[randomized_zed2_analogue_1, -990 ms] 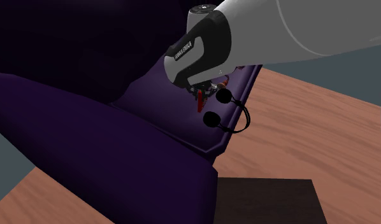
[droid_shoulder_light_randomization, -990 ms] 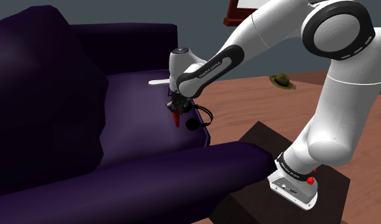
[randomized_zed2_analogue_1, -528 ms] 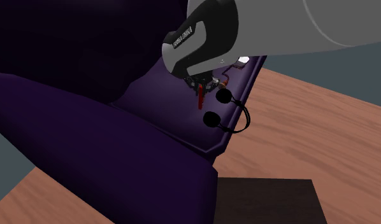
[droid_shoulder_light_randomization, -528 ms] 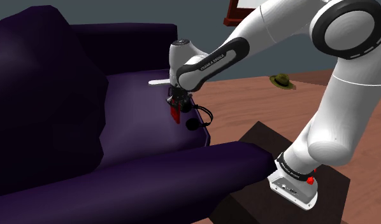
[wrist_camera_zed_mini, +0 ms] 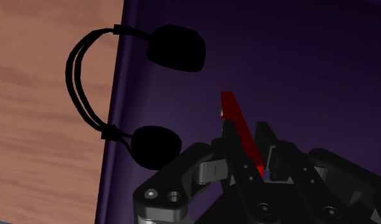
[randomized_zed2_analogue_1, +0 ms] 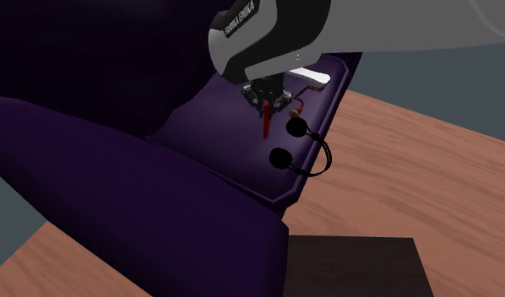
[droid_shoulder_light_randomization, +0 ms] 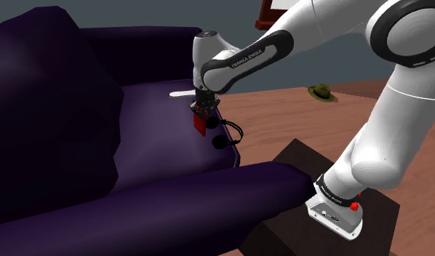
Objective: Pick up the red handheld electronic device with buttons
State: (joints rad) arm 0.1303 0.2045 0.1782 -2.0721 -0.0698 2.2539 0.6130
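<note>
Above the purple sofa seat [droid_shoulder_light_randomization: 150, 131], the black gripper [droid_shoulder_light_randomization: 200, 116] clasps the red device [wrist_camera_zed_mini: 232, 111] between its fingers, seemingly hanging clear of the cushion, black headphones [wrist_camera_zed_mini: 176, 48] lying nearby at the seat's edge.

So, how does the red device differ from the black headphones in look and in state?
Colour: the device is red, the headphones black. Shape: the device is a thin flat slab; the headphones are two round cups joined by a curved band. State: the device hangs clasped in the gripper; the headphones lie free at the sofa seat's edge, band over the wooden floor. Both are near that edge.
</note>
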